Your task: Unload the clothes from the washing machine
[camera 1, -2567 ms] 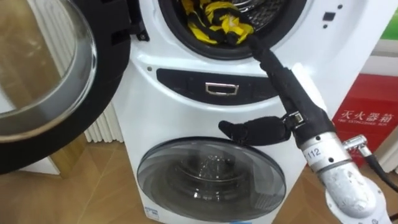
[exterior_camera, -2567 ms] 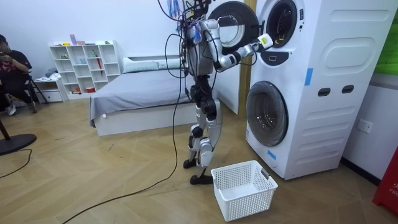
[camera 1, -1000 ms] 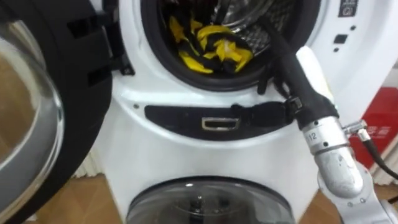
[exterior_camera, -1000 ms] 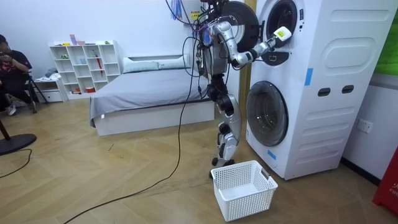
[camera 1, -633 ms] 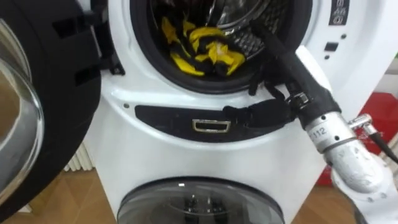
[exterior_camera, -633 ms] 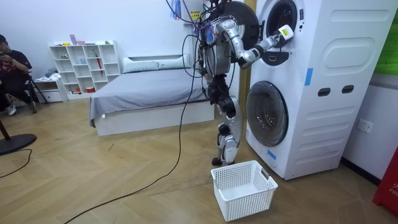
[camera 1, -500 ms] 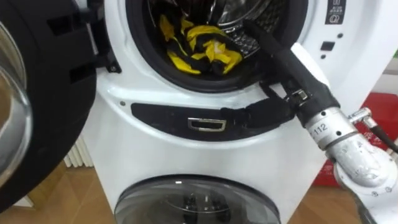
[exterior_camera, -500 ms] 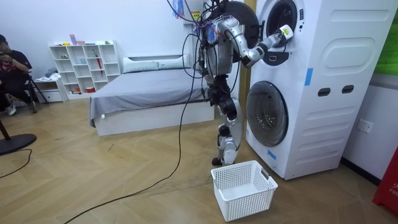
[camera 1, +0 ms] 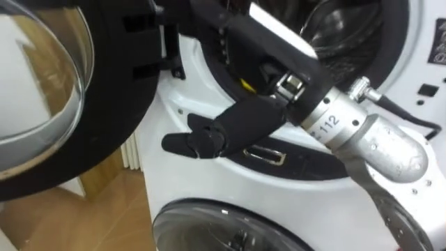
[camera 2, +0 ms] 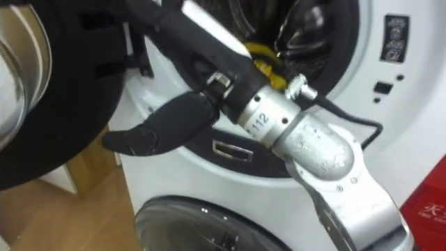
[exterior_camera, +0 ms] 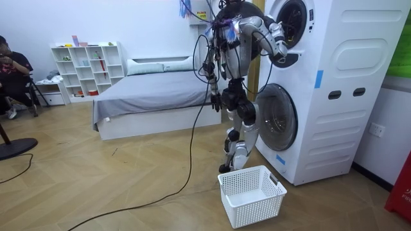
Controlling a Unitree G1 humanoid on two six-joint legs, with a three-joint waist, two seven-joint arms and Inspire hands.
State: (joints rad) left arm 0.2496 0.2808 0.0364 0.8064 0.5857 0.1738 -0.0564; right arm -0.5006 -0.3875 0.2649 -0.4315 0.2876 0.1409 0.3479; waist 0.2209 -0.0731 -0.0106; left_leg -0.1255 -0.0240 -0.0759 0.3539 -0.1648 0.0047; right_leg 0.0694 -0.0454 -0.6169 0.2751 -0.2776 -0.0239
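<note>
Reaching across the drum [camera 1: 352,52] toward 11 o'clock, the right hand [camera 2: 188,42] is spread flat, thumb splayed, apparently empty. Yellow clothes [camera 2: 267,64] lie at 6 o'clock beneath its wrist. Better to draw back, dip, then curl round them.

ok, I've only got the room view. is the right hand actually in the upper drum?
Observer: It's at the mouth. In the eye views the right hand crosses the left side of the upper drum opening and runs off the top edge.
Operator: any clothes visible?
Observer: Yes, a yellow cloth shows inside, right behind the hand's base.
Operator: thumb?
Observer: The thumb sticks out straight, outside the drum, above the chrome handle.
</note>
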